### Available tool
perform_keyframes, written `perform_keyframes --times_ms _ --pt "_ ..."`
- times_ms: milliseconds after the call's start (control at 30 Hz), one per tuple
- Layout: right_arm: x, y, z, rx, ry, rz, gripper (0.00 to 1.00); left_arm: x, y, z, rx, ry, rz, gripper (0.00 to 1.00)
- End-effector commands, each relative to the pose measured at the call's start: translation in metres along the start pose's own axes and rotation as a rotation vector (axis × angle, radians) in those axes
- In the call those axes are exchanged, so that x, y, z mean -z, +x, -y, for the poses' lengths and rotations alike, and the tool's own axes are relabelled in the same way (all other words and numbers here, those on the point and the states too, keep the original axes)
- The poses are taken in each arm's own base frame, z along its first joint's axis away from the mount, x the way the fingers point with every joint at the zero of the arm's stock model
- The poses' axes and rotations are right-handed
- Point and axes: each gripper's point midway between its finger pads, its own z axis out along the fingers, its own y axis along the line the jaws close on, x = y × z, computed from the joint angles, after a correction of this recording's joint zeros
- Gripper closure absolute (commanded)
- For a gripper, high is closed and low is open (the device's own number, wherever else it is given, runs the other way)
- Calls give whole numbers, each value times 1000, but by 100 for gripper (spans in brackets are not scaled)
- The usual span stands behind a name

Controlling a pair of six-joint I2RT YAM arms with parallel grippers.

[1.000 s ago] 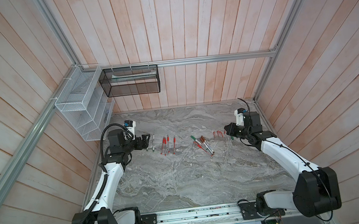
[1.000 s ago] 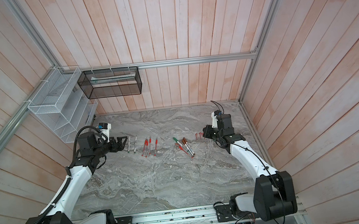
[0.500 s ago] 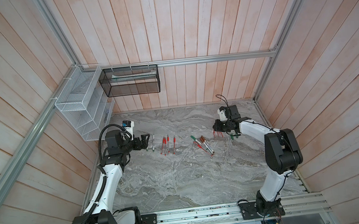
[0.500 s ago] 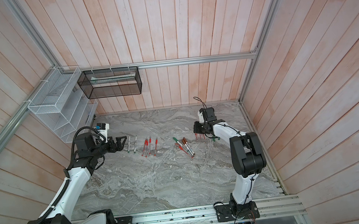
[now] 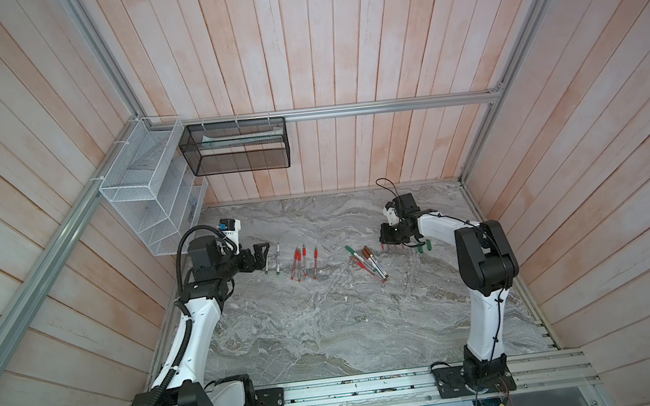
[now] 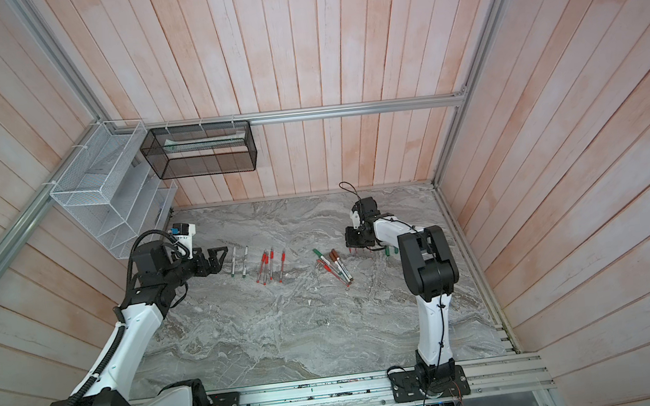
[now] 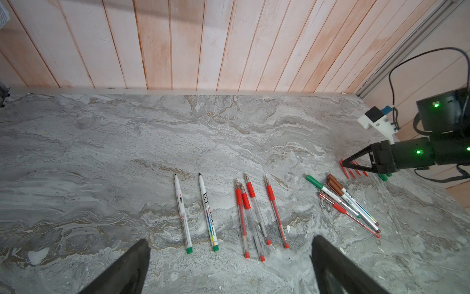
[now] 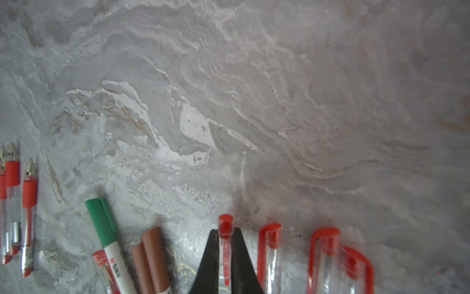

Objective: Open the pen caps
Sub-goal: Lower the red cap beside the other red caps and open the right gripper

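Observation:
My right gripper (image 8: 225,230) is shut on a slim red pen cap (image 8: 225,224), low over the marble table (image 5: 327,326) at the back right. Three loose red pen caps (image 8: 269,244) lie beside it, and green caps (image 5: 425,247) lie just to its right. A capped heap holds a green-capped marker (image 7: 314,180), two brown-capped ones (image 7: 334,184) and a red pen (image 7: 348,213). My left gripper (image 7: 230,241) is open and empty, short of two uncapped white markers (image 7: 183,213) and several uncapped red pens (image 7: 254,211). In both top views the grippers (image 5: 266,254) (image 6: 354,246) face each other.
A white wire rack (image 5: 143,189) and a black mesh basket (image 5: 235,151) hang on the wall at the back left. Wooden walls close in the table on three sides. A metal rail (image 5: 374,390) runs along the front edge.
My right arm has folded at the elbow and its gripper has shifted a little left, still holding the red cap. The left gripper has stayed in place, jaws a touch wider.

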Motion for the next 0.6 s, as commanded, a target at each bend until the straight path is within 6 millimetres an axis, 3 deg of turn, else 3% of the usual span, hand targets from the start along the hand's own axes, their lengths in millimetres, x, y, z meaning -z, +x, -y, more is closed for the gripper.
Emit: perform_keyframes --times_ms 0,233,467,567 --pt "-7 7 0 22 23 -50 100 2 1 4 -1 25 8 0" --pt "-10 13 7 48 92 -79 96 3 1 2 6 22 12 0" --pt "3 4 9 74 139 -62 86 4 1 2 18 26 17 0" --pt "12 -2 0 81 113 -51 82 5 -1 -2 26 13 12 0"
